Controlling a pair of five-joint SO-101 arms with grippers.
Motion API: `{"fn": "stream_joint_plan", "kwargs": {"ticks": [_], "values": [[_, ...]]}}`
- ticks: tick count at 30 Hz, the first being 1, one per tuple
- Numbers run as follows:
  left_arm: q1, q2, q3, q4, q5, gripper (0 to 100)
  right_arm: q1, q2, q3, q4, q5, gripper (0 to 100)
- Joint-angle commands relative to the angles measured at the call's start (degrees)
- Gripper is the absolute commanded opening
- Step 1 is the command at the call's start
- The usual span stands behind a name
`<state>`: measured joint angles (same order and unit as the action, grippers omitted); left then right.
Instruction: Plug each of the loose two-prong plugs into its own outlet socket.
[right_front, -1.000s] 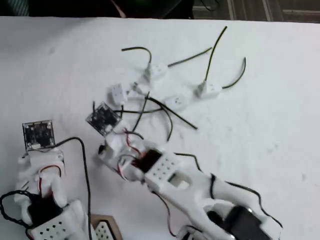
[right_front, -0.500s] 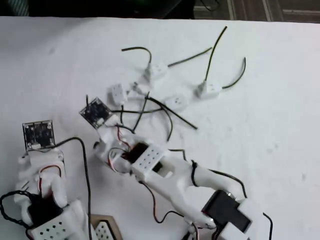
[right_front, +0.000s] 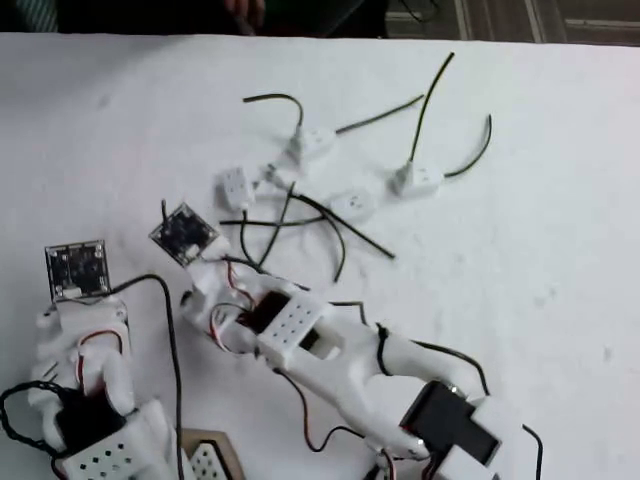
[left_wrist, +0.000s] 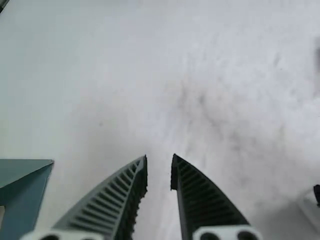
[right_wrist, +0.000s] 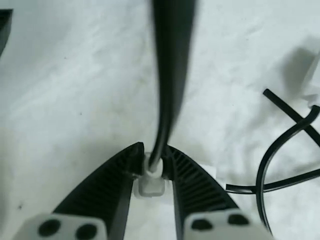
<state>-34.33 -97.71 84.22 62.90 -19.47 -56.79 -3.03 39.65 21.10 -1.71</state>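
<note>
My right gripper (right_wrist: 153, 156) is shut on a small white two-prong plug (right_wrist: 149, 186), whose black cord (right_wrist: 170, 75) runs straight out from between the fingers. In the high view the right arm (right_front: 300, 335) lies across the lower middle of the table, its wrist camera board (right_front: 183, 236) left of the pile. White outlet sockets (right_front: 235, 187) (right_front: 352, 206) (right_front: 418, 178) (right_front: 312, 140) lie in the pile among loose black cords (right_front: 300, 215). My left gripper (left_wrist: 159, 166) hovers over bare white table with its fingers nearly together and nothing between them. The left arm (right_front: 85, 340) sits at the lower left.
The white table (right_front: 540, 250) is bare to the right and at the far left. A teal corner (left_wrist: 20, 182) shows beside the left gripper. Crossing black cords (right_wrist: 285, 150) lie on the table near the right gripper. A brown piece (right_front: 205, 455) sits at the front edge.
The right arm has swung left and a little farther out with the plug and cord in its gripper. The left arm has stayed still.
</note>
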Motion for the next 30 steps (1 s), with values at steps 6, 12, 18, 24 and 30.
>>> {"fn": "stream_joint_plan", "kwargs": {"ticks": [6,12,18,24,30], "values": [[-0.31,-0.4,-0.26,-1.14,0.09,10,-1.27,-0.22,1.93,-0.84,0.26,1.7],[-0.31,-0.4,-0.26,-1.14,0.09,10,-0.92,-0.22,5.27,-1.89,7.56,1.7],[-0.48,-0.4,-0.26,-1.14,0.09,10,0.13,-0.22,6.15,-2.07,7.82,1.7],[-0.48,-0.4,0.35,-1.14,0.0,10,3.91,-0.22,5.98,-2.42,9.41,1.7],[-0.48,-0.4,0.35,-1.14,0.0,10,2.95,-0.22,4.22,-2.07,1.58,1.7]]}}
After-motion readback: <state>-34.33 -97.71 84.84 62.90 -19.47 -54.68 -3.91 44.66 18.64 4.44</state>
